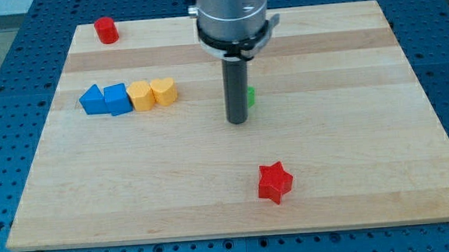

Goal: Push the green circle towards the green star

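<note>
Right now you are looking at my tip [237, 122] pressing down on the table [351, 157] near its middle, and a small sliver of green [251, 97] is peeking out just behind the rod on the view's right. That sliver is all that is showing of any green block, so you cannot tell whether it is the green circle or the green star, and the other one is not showing at all; it may be hiding behind the rod. No claw is fitted here, so there is nothing to call wide or narrow, only the bare rod. To do this push well, you are wanting the tip on the far side of the circle from the star, contacting it through its centre so it is not spinning off sideways, and moving slowly. The red star [275, 182] is sitting well apart toward the view's bottom. A blue triangle [92, 100], a second blue block [117, 99], a yellow block [141, 95] and a yellow heart [164, 91] are lying in a touching row at the view's left, and a red cylinder [107, 30] is standing near the top left corner. The pale wooden table is resting on a blue perforated base [17, 60].
</note>
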Controlling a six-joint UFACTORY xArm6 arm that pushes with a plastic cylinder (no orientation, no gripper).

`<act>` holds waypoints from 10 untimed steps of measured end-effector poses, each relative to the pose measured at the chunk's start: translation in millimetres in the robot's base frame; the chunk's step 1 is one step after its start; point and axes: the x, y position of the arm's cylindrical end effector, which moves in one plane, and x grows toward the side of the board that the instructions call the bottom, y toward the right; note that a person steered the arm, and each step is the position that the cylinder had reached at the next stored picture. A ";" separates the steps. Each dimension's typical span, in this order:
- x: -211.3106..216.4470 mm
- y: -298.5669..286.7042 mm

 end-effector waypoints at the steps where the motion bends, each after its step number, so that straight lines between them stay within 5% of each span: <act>1: -8.0 -4.5; 8: -121.1 137.7; 10: -182.7 168.5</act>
